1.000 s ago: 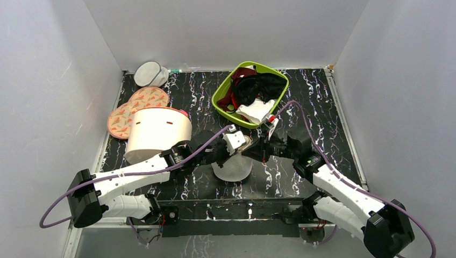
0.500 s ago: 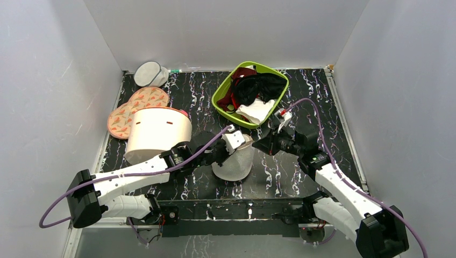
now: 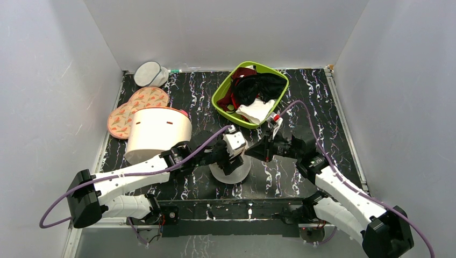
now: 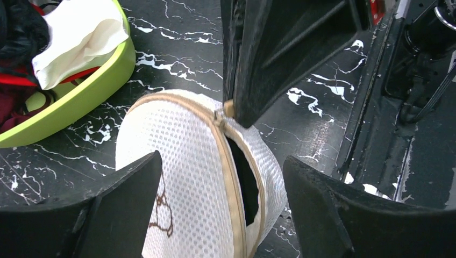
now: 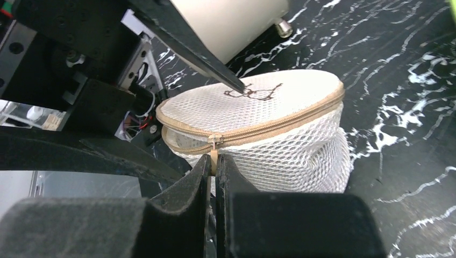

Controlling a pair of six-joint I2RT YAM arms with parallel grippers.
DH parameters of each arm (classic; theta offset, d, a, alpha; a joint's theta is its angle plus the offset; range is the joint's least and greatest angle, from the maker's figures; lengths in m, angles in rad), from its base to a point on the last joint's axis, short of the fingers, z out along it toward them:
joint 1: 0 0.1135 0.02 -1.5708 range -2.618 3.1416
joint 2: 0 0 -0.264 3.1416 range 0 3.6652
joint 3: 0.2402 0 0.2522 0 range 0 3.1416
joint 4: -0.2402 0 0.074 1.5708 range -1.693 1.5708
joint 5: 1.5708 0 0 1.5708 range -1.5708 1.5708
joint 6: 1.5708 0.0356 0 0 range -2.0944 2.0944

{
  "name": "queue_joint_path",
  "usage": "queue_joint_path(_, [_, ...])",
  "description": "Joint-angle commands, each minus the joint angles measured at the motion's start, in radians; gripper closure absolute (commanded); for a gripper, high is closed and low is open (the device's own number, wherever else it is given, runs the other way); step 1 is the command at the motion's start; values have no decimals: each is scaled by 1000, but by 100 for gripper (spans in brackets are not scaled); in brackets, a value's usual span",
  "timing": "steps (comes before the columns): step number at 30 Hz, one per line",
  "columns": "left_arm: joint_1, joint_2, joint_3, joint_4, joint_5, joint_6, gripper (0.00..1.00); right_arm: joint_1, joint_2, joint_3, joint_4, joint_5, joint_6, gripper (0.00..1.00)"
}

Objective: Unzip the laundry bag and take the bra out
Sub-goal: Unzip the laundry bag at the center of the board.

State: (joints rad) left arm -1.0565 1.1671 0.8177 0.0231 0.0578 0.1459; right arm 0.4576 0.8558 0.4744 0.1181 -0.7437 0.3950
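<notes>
The laundry bag (image 3: 231,171), a small off-white mesh dome with a tan zip, sits on the table near the front between both arms. My left gripper (image 4: 221,161) hangs open over it, one finger on each side of the bag (image 4: 177,183), touching nothing. My right gripper (image 5: 212,158) is shut on the tan zip pull (image 5: 213,152) at the rim of the bag (image 5: 279,134). The zip stands partly open, showing a dark gap (image 4: 244,180). The bra is hidden. In the top view the left gripper (image 3: 232,159) and right gripper (image 3: 254,153) meet over the bag.
A green basket (image 3: 223,88) holding black, dark red and white cloth stands behind the bag. A large cream cylinder (image 3: 158,131) lies to the left, with patterned round pads (image 3: 134,110) and a greyer mesh pouch (image 3: 149,73) behind it. White walls close in three sides.
My left gripper has opened and let go of the bag. The bag, pulled up tall half a second ago, has settled lower. The right gripper has drawn back left, still holding the zip pull.
</notes>
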Motion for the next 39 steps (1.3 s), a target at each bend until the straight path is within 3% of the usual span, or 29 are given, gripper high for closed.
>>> queue_joint_path(1, [1, 11, 12, 18, 47, -16, 18, 56, 12, -4, 127, 6, 16, 100])
queue_joint_path(6, [1, 30, 27, -4, -17, -12, 30, 59, 13, -2, 142, 27, 16, 100])
queue_joint_path(15, [1, -6, 2, 17, -84, 13, 73, 59, 5, 17, 75, 78, -16, 100])
queue_joint_path(22, [1, -1, -27, 59, -85, 42, 100, 59, 9, 6, 36, 175, -28, 100])
queue_joint_path(30, [1, -83, -160, 224, -59, 86, 100, 9, 9, -38, 39, 298, 42, 100])
queue_joint_path(34, [1, -89, -220, 299, -53, 108, 100, -77, 26, -38, 28, 230, 15, 100])
queue_joint_path(39, [1, -45, -192, 259, -32, 133, 100, -116, 54, -48, 28, 151, -12, 100])
